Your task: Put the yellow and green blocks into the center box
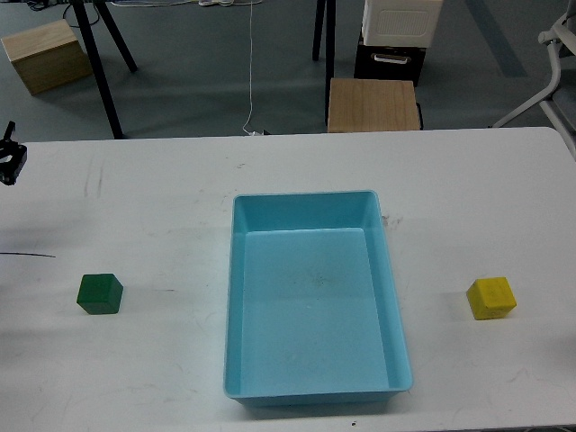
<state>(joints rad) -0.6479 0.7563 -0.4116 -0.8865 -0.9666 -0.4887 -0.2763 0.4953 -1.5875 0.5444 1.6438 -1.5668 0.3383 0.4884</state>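
A dark green block rests on the white table, left of the center box. The box is a light blue tray with low walls, and nothing lies inside it. To the right of the box sits a yellow block, also on the table. Only a small dark tip of my left gripper shows at the far left edge, well above the green block; its fingers cannot be told apart. My right gripper is out of view.
The white table fills most of the view. Behind its far edge stand a tan wooden box, another wooden box at the back left, black stand legs and a white chair frame.
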